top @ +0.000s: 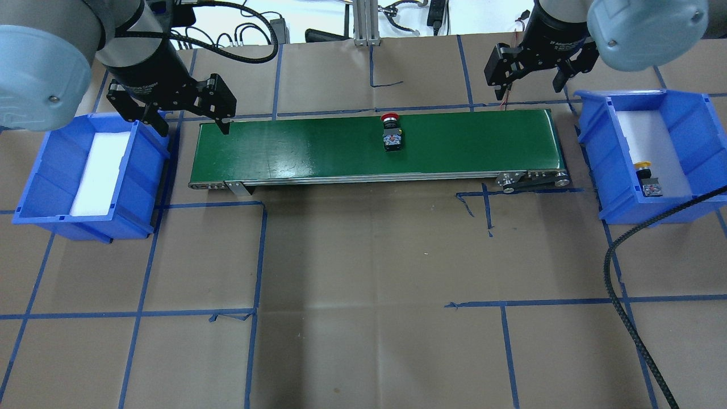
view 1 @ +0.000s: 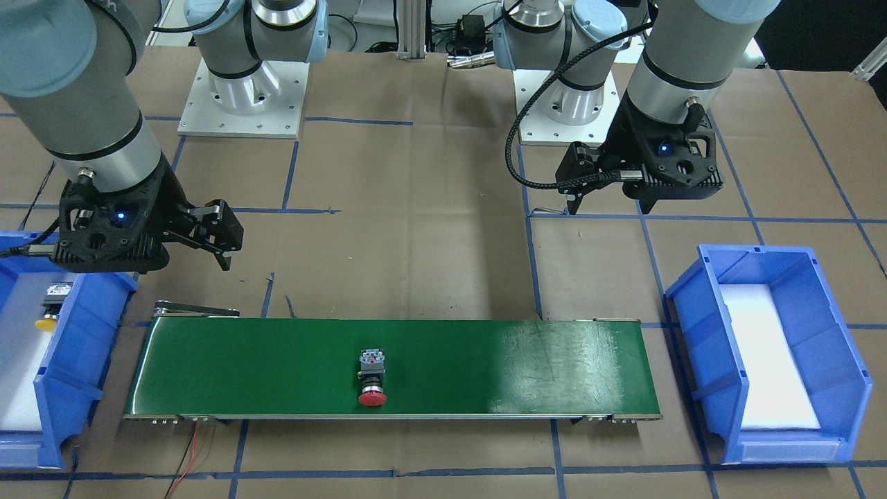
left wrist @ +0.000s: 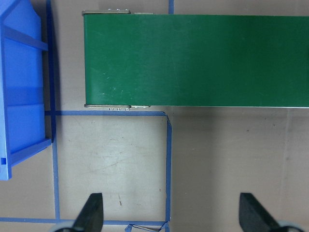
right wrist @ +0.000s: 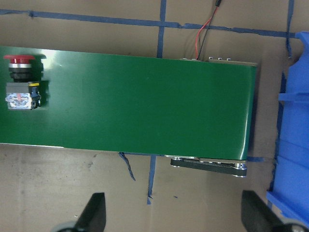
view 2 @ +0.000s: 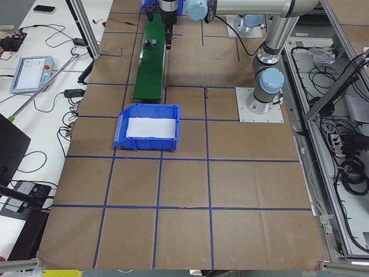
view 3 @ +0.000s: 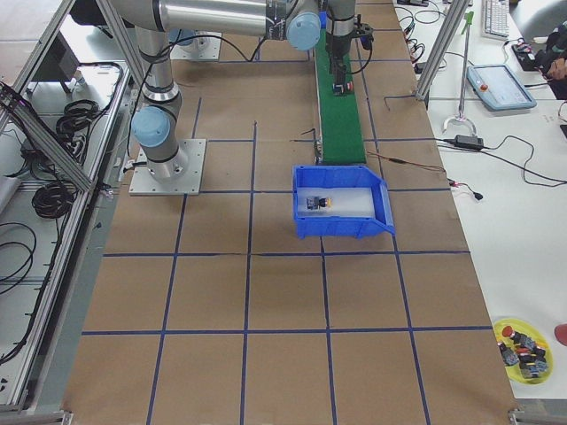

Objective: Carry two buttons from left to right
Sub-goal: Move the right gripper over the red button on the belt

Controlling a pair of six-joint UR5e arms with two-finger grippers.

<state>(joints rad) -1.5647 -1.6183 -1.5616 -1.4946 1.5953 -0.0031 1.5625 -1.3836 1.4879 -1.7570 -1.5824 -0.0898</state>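
The red-capped button (top: 392,133) lies on its side near the middle of the green conveyor belt (top: 295,150). It also shows in the front view (view 1: 372,380) and at the left edge of the right wrist view (right wrist: 20,79). The yellow-capped button (top: 647,179) lies in the blue bin (top: 593,153) on my right, also seen in the front view (view 1: 50,310). My left gripper (top: 190,120) is open and empty above the belt's left end. My right gripper (top: 528,90) is open and empty near the belt's right end.
A second blue bin (top: 147,165) on my left holds only a white foam pad. The table is covered in brown paper with blue tape lines. A black cable (top: 630,318) crosses the near right. Red and black wires (right wrist: 205,36) run to the belt's right end.
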